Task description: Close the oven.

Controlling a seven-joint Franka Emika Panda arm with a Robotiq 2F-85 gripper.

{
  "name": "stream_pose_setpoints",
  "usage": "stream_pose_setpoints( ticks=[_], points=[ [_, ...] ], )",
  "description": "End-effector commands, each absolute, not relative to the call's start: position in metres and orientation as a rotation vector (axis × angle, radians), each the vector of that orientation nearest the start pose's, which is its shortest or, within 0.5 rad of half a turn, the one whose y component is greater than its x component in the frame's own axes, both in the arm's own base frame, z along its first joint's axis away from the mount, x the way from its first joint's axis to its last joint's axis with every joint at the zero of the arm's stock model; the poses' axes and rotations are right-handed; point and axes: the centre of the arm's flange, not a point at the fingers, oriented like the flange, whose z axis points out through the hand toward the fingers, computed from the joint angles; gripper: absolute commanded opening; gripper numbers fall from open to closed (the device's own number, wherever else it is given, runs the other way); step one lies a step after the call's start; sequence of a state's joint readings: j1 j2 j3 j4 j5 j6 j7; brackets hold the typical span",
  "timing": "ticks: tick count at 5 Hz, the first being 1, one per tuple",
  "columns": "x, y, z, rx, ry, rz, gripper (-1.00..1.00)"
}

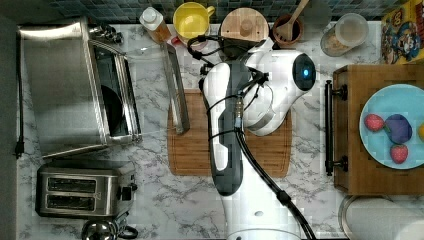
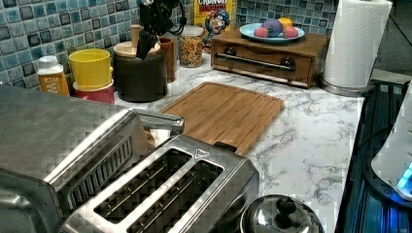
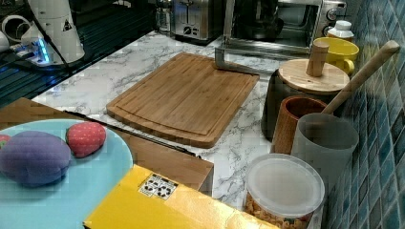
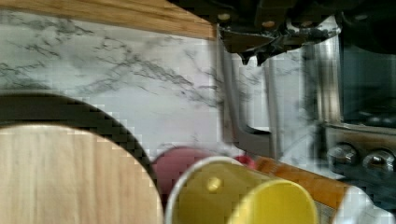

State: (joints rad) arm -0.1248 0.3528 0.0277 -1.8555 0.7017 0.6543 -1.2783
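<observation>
The big boxy brushed-steel toaster oven [image 1: 65, 90] at the top view's left was seen with its glass door [image 1: 150, 85] dropped flat, so closing hadn't been started yet. The black gripper [image 4: 252, 58] was hovering near the bar handle [image 1: 176, 90], pincers nearly closed. A wooden spoon [image 3: 360, 74] was parked in the brown cup [image 3: 298, 121], cereal in the lidded jar [image 3: 282, 195].
</observation>
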Motion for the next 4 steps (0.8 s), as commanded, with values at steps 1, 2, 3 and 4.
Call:
stream_pose_setpoints(
  ticks=[1,2,3,4],
  points=[
    [0.670,0.006,0.293,-2.622,-0.224,-0.217,-1.00],
    [0.677,-0.007,0.290,-2.536,-0.173,-0.234,-1.00],
    [0.678,-0.020,0.303,-2.442,-0.138,-0.309,-1.00],
    [0.683,-0.019,0.308,-2.399,-0.118,-0.319,-1.00]
  ],
)
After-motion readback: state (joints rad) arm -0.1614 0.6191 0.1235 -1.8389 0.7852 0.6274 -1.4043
